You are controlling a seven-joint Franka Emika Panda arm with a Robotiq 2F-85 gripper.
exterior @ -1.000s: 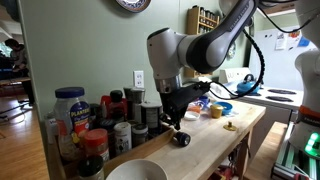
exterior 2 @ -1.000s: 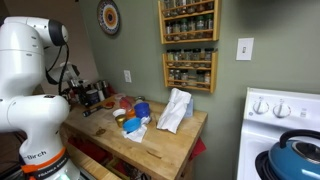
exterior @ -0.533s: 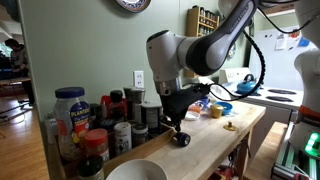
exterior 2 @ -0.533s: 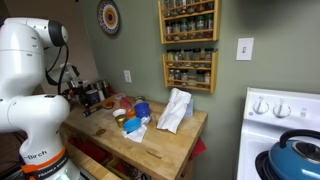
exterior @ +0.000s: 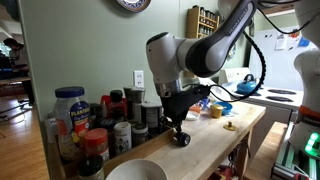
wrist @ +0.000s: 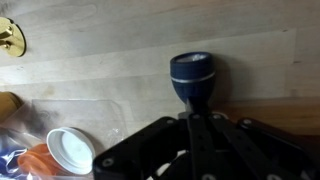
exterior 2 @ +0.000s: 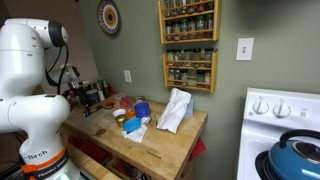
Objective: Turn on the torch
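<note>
Where end effector [wrist: 193, 116], fingers pinched together, touches torch [wrist: 192, 75], bare countertop [wrist: 110, 55] opens ahead

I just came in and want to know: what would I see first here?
The big white robot arm bending over the wooden counter, with its gripper down at a little dark blue torch on the wood. Next, the crowd of spice jars at the counter's end, and the spice racks on the green wall.

Both exterior views face the wooden counter [exterior: 215, 140] [exterior 2: 168, 140] from opposite ends, wrist view close above it
</note>
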